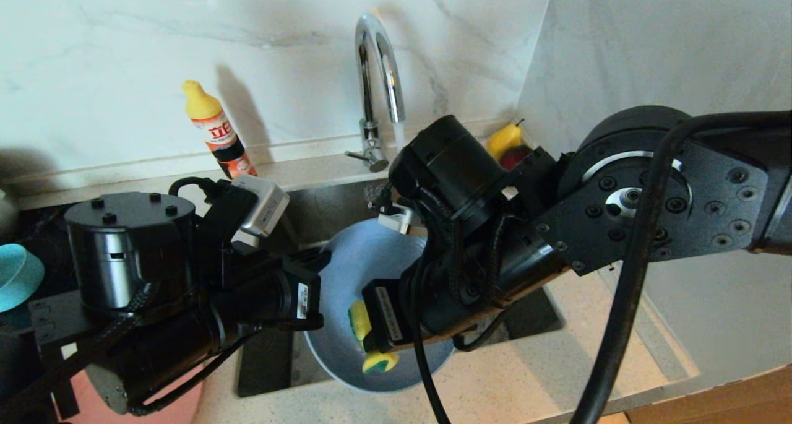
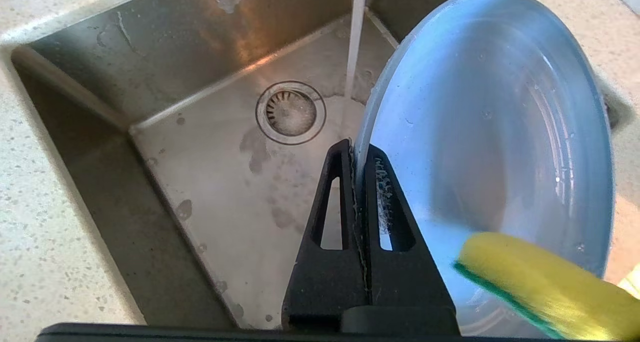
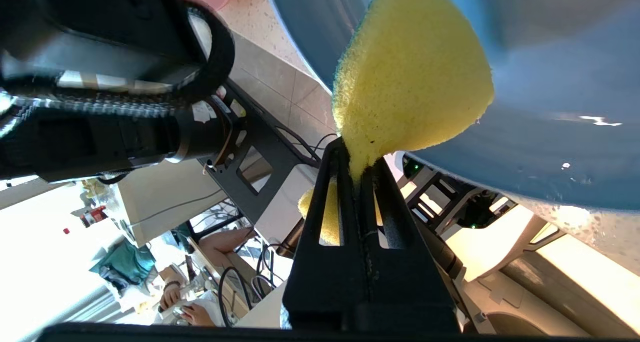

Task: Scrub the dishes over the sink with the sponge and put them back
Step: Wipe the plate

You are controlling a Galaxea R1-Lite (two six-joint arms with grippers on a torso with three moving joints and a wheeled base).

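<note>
- Head view: left gripper (image 1: 312, 266) clamped on the rim of the grey-blue plate (image 1: 365, 269), holding it tilted over the sink (image 1: 322, 204).
- Right gripper (image 1: 370, 331) reaches in from the right, pinched on the sponge (image 1: 359, 322), which sits against the plate's face near its lower edge.
- Tap (image 1: 377, 96) running, thin stream beside the right arm. Dish soap bottle (image 1: 216, 130) stands on the back ledge, left of the tap. Yellow pear (image 1: 504, 139) in the back right corner, partly hidden by the arm.
- Teal bowl (image 1: 17, 275) at far left edge; pink plate (image 1: 182, 399) just shows under the left arm.
- Left wrist view: fingers (image 2: 387, 217) closed tight on the plate (image 2: 480, 132) rim, one on each face. Plate stands nearly on edge above the basin. Drain strainer (image 2: 291, 112) sits beyond the fingertips; water stream (image 2: 355, 37) falls just beside the plate. Sponge (image 2: 545, 287), yellow with a green layer, touches the plate face.
- Right wrist view: fingers (image 3: 320, 222) squeezed shut on the sponge (image 3: 410, 82), foam bulging out and pressed onto the wet plate (image 3: 565, 132).
</note>
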